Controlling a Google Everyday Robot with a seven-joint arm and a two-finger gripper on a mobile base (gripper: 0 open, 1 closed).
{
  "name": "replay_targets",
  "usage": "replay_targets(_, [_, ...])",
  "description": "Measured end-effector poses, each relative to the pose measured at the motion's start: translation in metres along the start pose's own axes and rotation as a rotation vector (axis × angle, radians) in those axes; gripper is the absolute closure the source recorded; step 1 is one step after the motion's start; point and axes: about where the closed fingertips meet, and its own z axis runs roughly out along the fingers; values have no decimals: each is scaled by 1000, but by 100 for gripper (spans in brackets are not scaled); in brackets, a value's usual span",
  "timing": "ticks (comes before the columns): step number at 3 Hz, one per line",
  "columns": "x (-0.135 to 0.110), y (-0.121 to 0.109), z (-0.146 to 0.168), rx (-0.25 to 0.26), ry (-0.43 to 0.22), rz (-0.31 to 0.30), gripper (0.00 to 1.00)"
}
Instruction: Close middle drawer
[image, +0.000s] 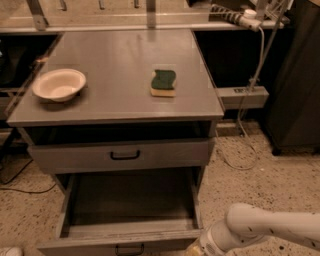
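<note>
The middle drawer (131, 210) is pulled far out of the grey cabinet, and its inside shows no contents. Its front panel with the small black bar handle (129, 248) lies at the bottom edge of the view. The uppermost drawer (120, 156) above it stands out slightly, with a dark gap under the cabinet top. The lowest drawer is hidden. My white arm (265, 230) comes in from the lower right. My gripper (196, 248) is at the right end of the middle drawer's front, mostly cut off by the picture's edge.
A cream bowl (59, 84) and a green-and-yellow sponge (164, 82) sit on the cabinet top (120, 60). A white cable and power strip (240, 16) hang at the back right. A dark cabinet (295, 75) stands at the right. The floor is speckled.
</note>
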Motion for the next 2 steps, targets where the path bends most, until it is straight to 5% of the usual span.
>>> replay_targets(1, [0, 0, 0, 0, 0, 0, 100])
replay_targets(2, [-26, -13, 5, -7, -21, -31, 100])
